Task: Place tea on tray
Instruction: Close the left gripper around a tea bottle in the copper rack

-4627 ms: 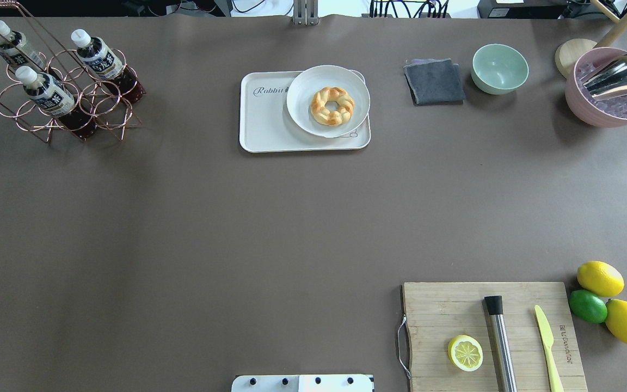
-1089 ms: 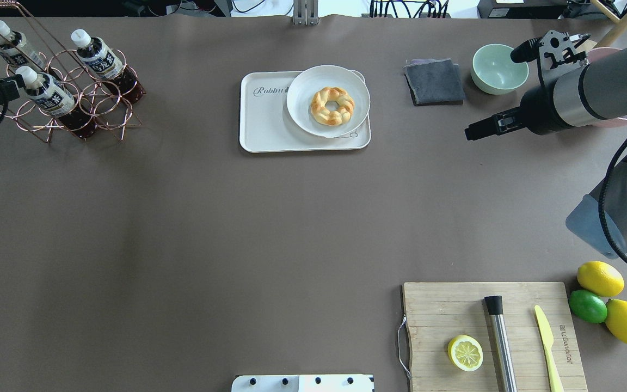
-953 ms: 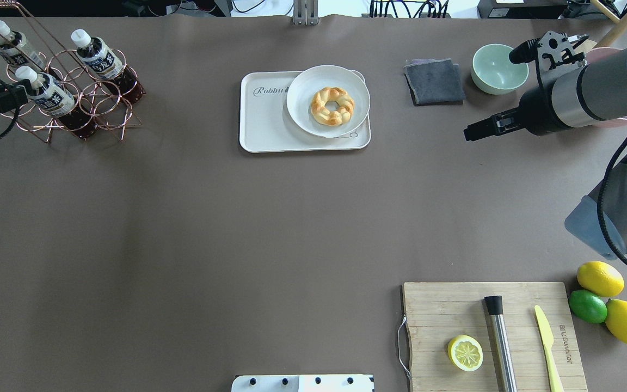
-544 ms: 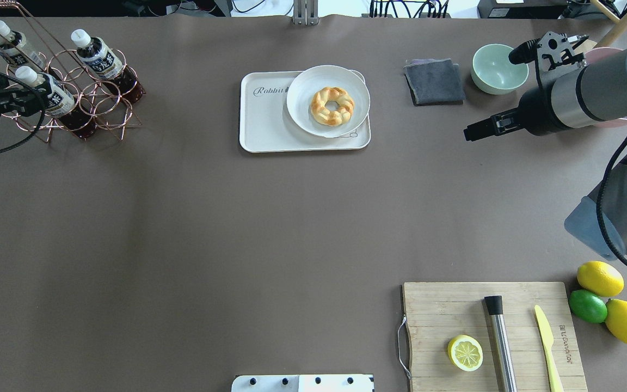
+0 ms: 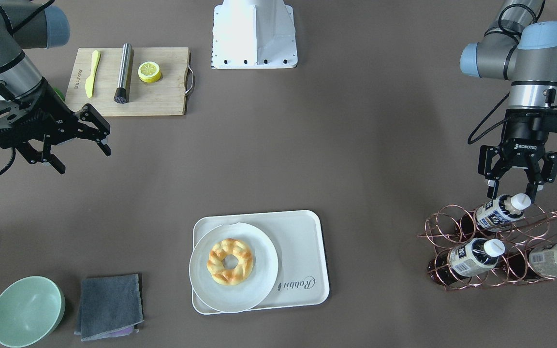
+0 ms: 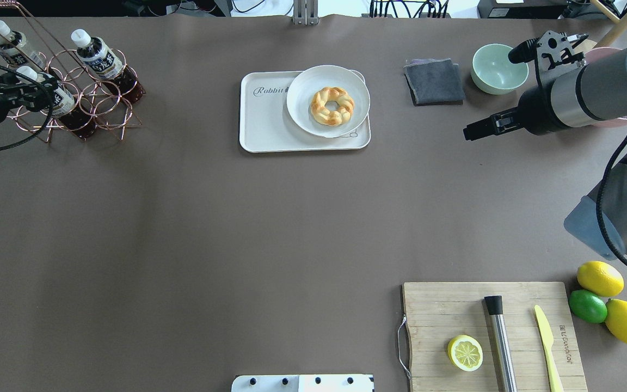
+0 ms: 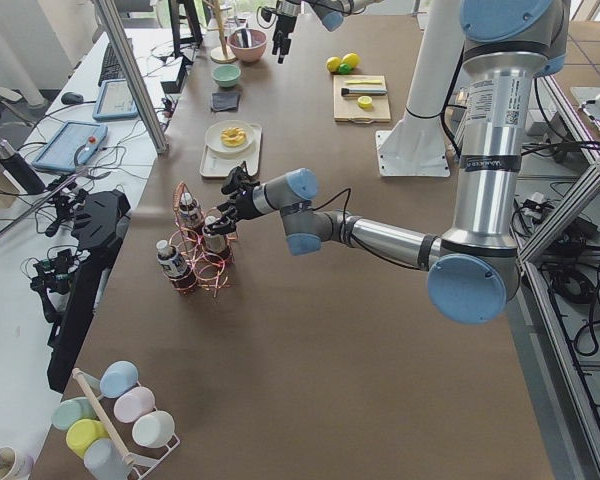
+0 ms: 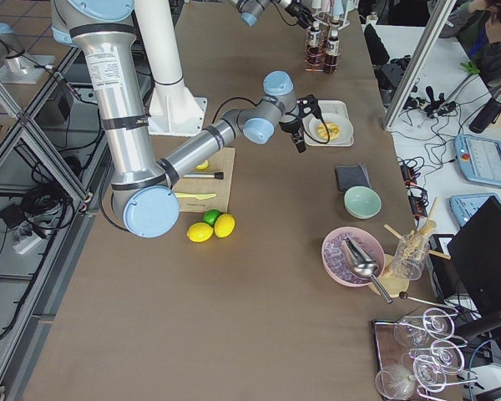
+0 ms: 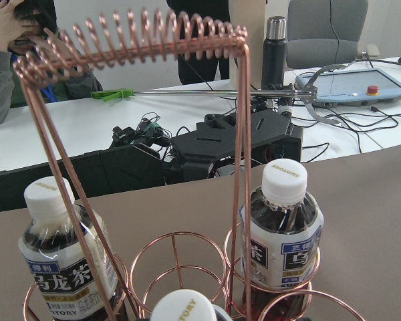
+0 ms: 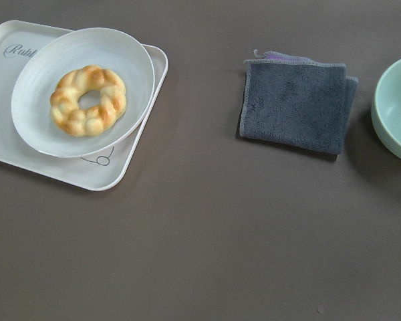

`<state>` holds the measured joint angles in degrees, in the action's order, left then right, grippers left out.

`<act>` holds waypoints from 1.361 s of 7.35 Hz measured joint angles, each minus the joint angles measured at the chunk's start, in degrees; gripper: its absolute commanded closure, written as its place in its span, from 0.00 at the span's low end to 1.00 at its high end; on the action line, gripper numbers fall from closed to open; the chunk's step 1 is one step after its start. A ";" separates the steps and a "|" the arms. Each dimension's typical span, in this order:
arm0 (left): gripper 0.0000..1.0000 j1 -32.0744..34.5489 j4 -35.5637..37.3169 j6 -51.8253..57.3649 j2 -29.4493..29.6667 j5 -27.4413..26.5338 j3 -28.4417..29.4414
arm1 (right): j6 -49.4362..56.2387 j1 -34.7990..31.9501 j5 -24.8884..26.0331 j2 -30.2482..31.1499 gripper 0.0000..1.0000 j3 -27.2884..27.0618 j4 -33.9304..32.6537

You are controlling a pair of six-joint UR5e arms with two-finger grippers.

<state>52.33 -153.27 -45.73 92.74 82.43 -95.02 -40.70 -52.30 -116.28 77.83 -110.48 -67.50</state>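
Three tea bottles stand upright in a copper wire rack. The nearest tea bottle is the one at the rack's front in the overhead view. My left gripper is open, its fingers on either side of that bottle's white cap, not closed on it. The left wrist view shows two more bottles behind the copper handle. The cream tray marked "Rabbit" lies mid-table. My right gripper is open and empty, above bare table.
A round white plate with a braided bread ring fills the tray's half away from the rack. A grey cloth, a green bowl, a cutting board with a lemon half, muddler and knife, and loose lemons are on the right.
My left arm has come in from the left edge, and its gripper has moved over the front bottle in the rack. The right arm has come in from the right edge. Bottles and tray are unmoved.
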 measured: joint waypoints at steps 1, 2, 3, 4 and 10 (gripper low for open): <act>0.24 0.29 -0.15 1.80 -0.05 0.02 -0.02 | 0.00 0.00 0.00 -0.02 0.00 -0.01 0.00; 0.27 0.55 -0.28 2.85 -0.13 -0.06 0.08 | 0.01 0.00 0.00 -0.04 0.00 -0.05 0.00; 0.33 0.74 -0.40 3.32 -0.22 -0.13 0.36 | 0.00 0.00 0.00 -0.05 0.00 -0.04 0.00; 0.43 0.80 -0.73 3.37 -0.24 -0.15 0.67 | 0.00 0.02 0.00 -0.04 0.00 -0.04 0.00; 1.00 1.83 -2.62 2.50 -0.21 0.11 0.51 | 0.00 0.00 0.00 0.04 0.00 -0.14 0.00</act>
<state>54.16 -155.89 -43.22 92.53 82.54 -94.51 -40.69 -52.29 -116.28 77.87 -110.61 -67.50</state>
